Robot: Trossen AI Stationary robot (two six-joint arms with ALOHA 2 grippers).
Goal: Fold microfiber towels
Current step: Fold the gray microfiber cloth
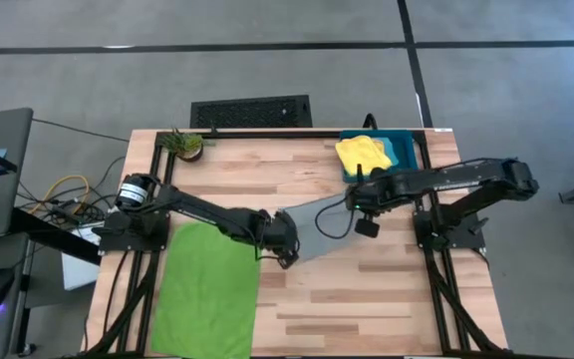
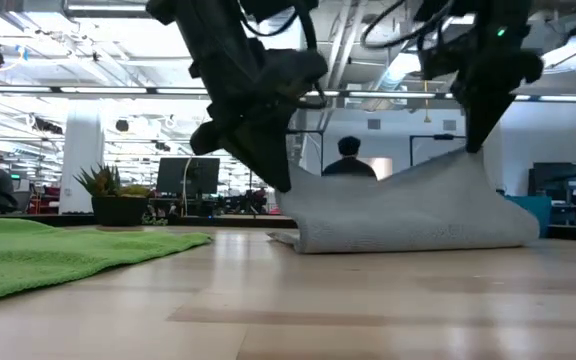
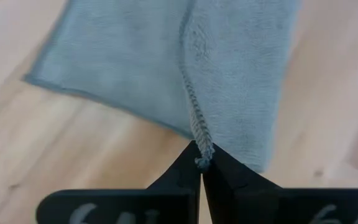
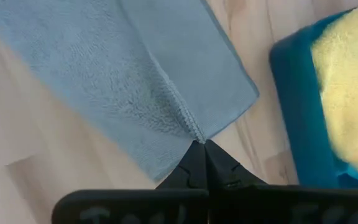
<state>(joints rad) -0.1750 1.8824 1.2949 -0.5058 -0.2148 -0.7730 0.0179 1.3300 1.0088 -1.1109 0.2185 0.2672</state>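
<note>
i find almost nothing i can read here. pale raised characters sit on the dark body of my left gripper, cut off by the frame edge; they look like "64" on each side, though i cannot be sure. nothing else carries legible writing.

One towel mid-table between both grippers, another towel flat at its left, third towel in bin at far right corner, plant at far left

We see a grey floor crossed by dark seams, a black vent by the worktop, and beyond it a bright hall (strip lights overhead) with a seated person.
</note>
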